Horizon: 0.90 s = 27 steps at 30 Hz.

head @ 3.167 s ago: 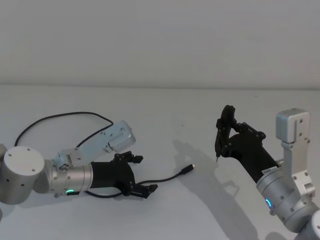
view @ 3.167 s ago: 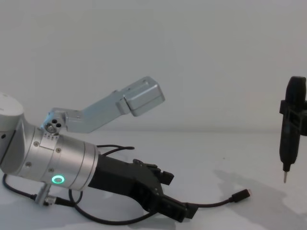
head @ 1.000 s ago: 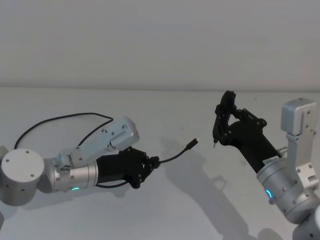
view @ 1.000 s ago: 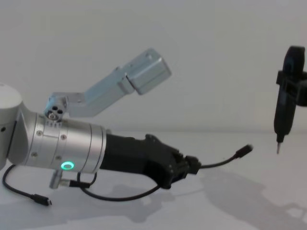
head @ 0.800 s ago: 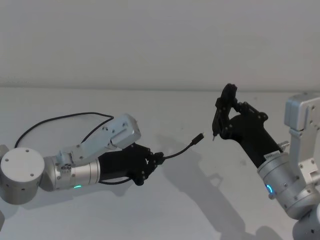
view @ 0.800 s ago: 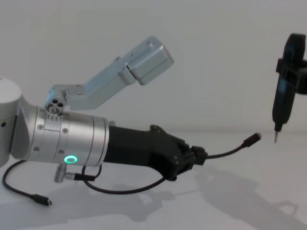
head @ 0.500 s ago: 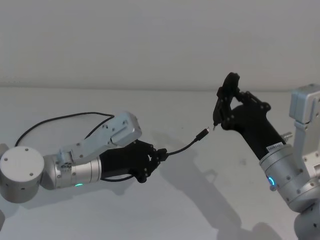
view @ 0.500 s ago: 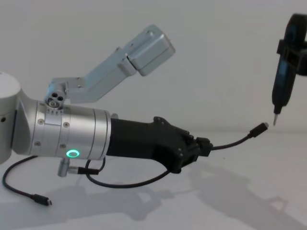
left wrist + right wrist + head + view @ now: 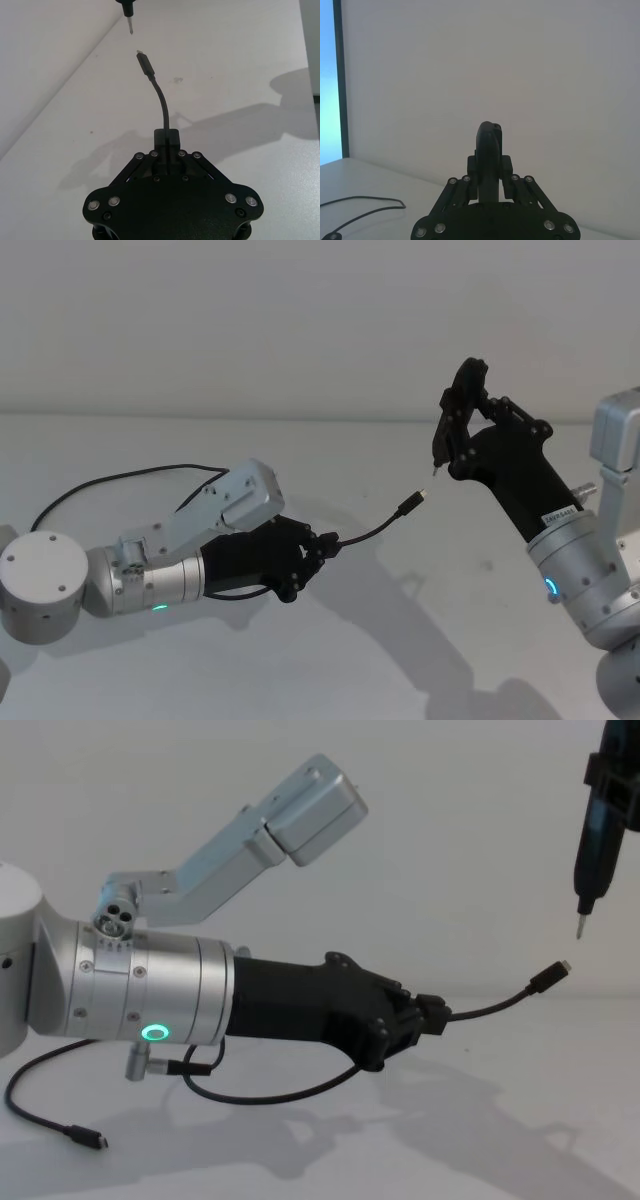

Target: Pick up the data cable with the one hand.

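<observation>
Now the left gripper (image 9: 322,545), clamped on the data cable (image 9: 372,528) w/ its plug (image 9: 410,504) free, had lifted it off the table toward 1 o'clock, near the pen-like tool (image 9: 441,445) gripped by the right gripper (image 9: 468,430), so pickup looked done.
</observation>
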Each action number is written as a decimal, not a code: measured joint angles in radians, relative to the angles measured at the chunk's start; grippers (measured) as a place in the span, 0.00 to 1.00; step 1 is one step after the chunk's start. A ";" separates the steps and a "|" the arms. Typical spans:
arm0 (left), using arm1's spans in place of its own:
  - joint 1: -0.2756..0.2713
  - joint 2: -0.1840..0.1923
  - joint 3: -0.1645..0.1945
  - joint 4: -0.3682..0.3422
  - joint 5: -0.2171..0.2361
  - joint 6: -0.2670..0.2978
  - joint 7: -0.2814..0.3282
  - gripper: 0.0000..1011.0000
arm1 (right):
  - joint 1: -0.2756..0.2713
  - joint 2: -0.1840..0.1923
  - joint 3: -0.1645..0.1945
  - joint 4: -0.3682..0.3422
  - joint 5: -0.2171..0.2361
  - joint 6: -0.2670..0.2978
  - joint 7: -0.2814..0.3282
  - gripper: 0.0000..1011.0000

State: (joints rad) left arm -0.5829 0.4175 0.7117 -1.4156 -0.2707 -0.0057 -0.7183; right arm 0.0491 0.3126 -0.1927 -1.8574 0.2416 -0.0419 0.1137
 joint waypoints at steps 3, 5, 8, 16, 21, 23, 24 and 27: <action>0.000 0.000 0.000 -0.001 0.000 -0.002 0.000 0.04 | -0.001 0.000 0.002 -0.008 -0.005 0.002 0.000 0.27; 0.000 0.000 0.000 -0.002 0.000 -0.003 0.000 0.04 | -0.003 0.000 0.003 -0.013 -0.008 0.006 0.001 0.27; 0.001 0.000 -0.001 -0.002 -0.001 -0.004 0.000 0.04 | -0.006 -0.001 0.004 -0.019 -0.011 0.013 0.003 0.27; 0.001 0.000 -0.002 -0.003 -0.001 -0.006 0.000 0.04 | -0.013 -0.003 0.005 -0.028 -0.014 0.031 0.010 0.27; 0.001 0.000 -0.002 -0.004 -0.001 -0.006 0.000 0.04 | -0.016 -0.006 0.005 -0.031 -0.014 0.041 0.016 0.27; 0.001 0.000 -0.002 -0.004 -0.001 -0.007 0.000 0.04 | -0.016 -0.007 0.005 -0.031 -0.015 0.043 0.018 0.27; 0.001 0.000 -0.002 -0.004 -0.001 -0.007 0.000 0.04 | -0.016 -0.007 0.005 -0.031 -0.015 0.044 0.019 0.27; 0.001 0.000 -0.002 -0.004 -0.001 -0.007 0.000 0.04 | -0.016 -0.009 0.004 -0.032 -0.015 0.049 0.023 0.27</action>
State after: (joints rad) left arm -0.5818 0.4174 0.7101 -1.4199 -0.2716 -0.0127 -0.7184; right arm 0.0332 0.3034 -0.1882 -1.8891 0.2266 0.0066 0.1363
